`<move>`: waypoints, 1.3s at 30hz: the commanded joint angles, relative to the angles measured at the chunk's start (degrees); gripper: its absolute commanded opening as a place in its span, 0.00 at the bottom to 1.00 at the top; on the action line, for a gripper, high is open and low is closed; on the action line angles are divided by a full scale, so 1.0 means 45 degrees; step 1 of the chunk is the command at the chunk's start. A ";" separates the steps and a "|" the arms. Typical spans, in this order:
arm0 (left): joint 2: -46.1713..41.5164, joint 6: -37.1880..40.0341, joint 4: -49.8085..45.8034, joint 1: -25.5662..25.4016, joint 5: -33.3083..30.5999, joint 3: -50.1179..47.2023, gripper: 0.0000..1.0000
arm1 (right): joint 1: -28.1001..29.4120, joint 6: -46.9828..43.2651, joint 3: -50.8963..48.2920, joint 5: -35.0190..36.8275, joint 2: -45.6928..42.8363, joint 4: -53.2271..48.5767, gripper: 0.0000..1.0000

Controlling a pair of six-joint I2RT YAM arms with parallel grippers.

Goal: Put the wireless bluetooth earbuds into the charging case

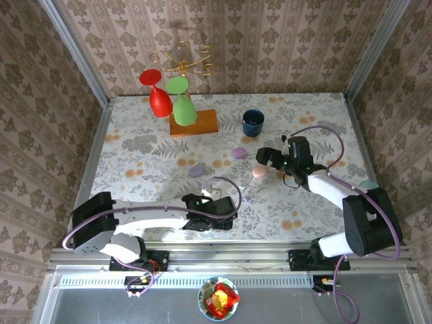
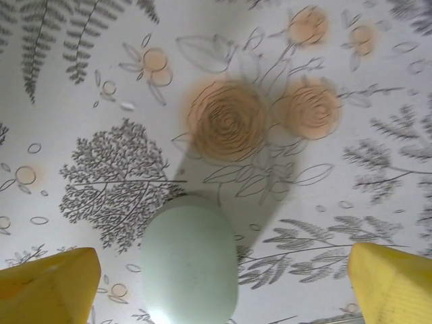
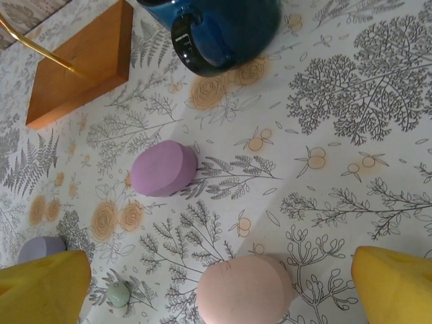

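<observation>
L gripper (image 2: pixel 224 270) jaws apart w/ pale-green oval case (image 2: pixel 190 263) btwn them nr floral table's (image 1: pixel 317 121) near edge; R gripper (image 3: pixel 221 270) jaws apart astride pink oval case (image 3: pixel 244 290) mid-table, tiny glossy pale-green earbud (image 3: pixel 118 294) near it.

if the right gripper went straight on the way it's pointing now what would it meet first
Probably the pink oval case, lying between the open fingers of the right gripper; depth is hard to judge, and the purple case sits farther on.
</observation>
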 commanded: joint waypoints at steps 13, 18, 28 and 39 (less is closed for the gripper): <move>0.0980 -0.0818 -0.0143 -0.0057 0.1513 0.0006 0.68 | -0.0057 -0.0104 -0.0126 0.1366 -0.0618 -0.0251 1.00; 0.1025 -0.0951 -0.0106 -0.0046 0.1833 -0.0115 0.59 | -0.0062 -0.0117 -0.0159 0.1680 -0.0673 -0.0256 1.00; 0.1157 -0.1047 -0.0104 0.0038 0.1839 -0.0199 0.50 | -0.0060 0.0092 -0.0821 0.1815 -0.1313 0.0891 1.00; 0.1000 -0.0560 0.0630 0.0399 0.1840 -0.0340 0.60 | -0.0066 -0.0038 -0.0745 0.1591 -0.1115 0.0717 1.00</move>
